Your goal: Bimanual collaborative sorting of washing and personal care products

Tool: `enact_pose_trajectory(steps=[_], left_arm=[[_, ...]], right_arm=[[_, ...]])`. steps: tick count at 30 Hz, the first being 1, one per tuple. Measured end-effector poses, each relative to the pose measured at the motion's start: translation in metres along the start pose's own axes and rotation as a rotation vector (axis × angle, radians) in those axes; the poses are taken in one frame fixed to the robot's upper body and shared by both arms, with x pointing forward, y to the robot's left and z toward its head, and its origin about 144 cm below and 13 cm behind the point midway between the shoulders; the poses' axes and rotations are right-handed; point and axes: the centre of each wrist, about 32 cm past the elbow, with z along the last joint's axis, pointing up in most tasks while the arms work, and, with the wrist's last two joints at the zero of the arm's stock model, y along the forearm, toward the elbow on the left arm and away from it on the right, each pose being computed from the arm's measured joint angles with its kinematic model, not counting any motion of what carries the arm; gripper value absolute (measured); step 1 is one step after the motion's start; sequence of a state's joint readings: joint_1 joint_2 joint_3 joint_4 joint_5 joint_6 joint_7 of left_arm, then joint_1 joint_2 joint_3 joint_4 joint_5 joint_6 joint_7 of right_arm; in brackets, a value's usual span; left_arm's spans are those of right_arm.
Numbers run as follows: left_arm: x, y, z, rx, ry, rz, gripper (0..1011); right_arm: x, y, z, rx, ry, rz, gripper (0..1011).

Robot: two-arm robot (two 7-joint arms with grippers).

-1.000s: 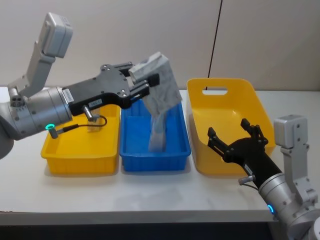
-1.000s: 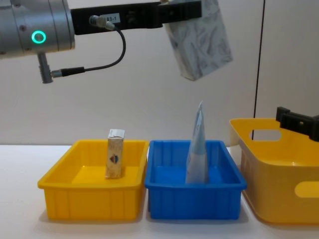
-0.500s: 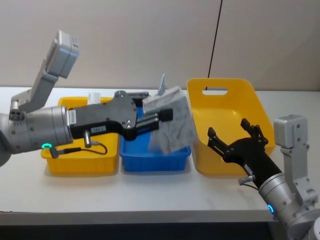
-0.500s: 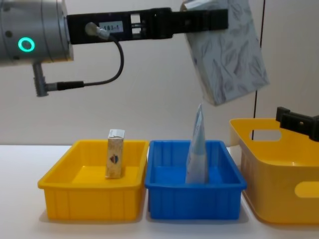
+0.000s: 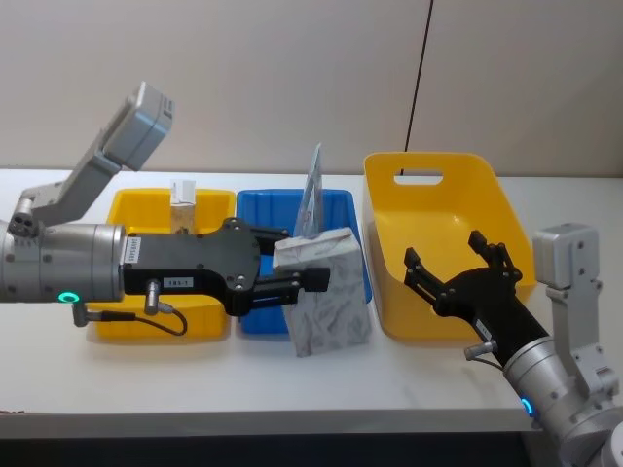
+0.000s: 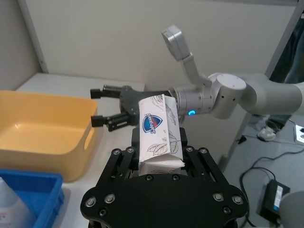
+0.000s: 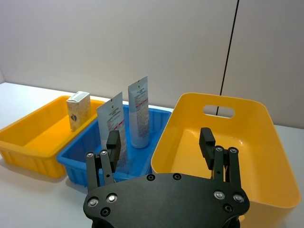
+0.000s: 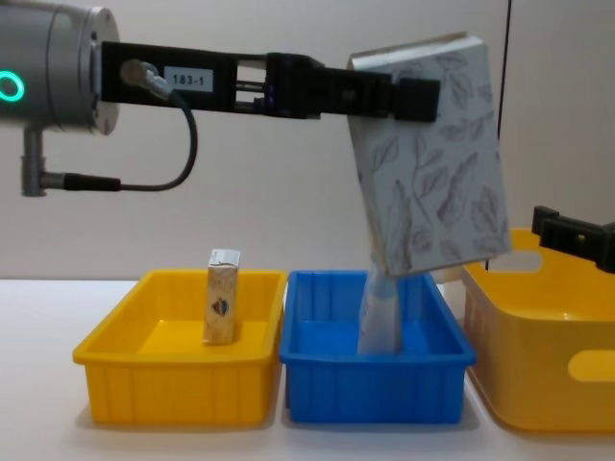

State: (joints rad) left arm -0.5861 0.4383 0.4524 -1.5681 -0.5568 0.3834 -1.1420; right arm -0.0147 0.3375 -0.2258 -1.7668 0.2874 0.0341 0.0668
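So, we've got the left gripper (image 5: pixel 310 279) clamped on the top end of the white carton with grey leaf print (image 5: pixel 329 313), fingers pressed against both sides. The carton hangs in the air, tilted, with its lower end toward the tall yellow bin (image 5: pixel 438 199). In the chest view it sits in front of the blue bin (image 8: pixel 375 392) and covers the upper part of the pale blue tapered pouch (image 8: pixel 381 322) standing inside. From the left wrist we can see a blue shield logo on the carton's narrow face.

The right gripper (image 5: pixel 456 255) is low at the front right, near the tall yellow bin's front wall, fingers spread wide with nothing between them.

The cream carton with dark blue emblem (image 8: pixel 222 307) stands upright in the low yellow bin (image 8: pixel 173 396) on the left. From the right wrist we also see a flat white pack (image 7: pixel 112 118) upright in the blue bin just beside the pouch.
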Motion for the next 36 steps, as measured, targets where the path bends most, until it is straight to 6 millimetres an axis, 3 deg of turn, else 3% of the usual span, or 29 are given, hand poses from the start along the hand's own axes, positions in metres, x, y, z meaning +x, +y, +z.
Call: enact_pose_trajectory(steps=[36], left_arm=[[0.014,0.007,0.014,0.111,0.029,0.046,367]], right_arm=[[0.004,0.0,0.001,0.003,0.01,0.035,1001]])
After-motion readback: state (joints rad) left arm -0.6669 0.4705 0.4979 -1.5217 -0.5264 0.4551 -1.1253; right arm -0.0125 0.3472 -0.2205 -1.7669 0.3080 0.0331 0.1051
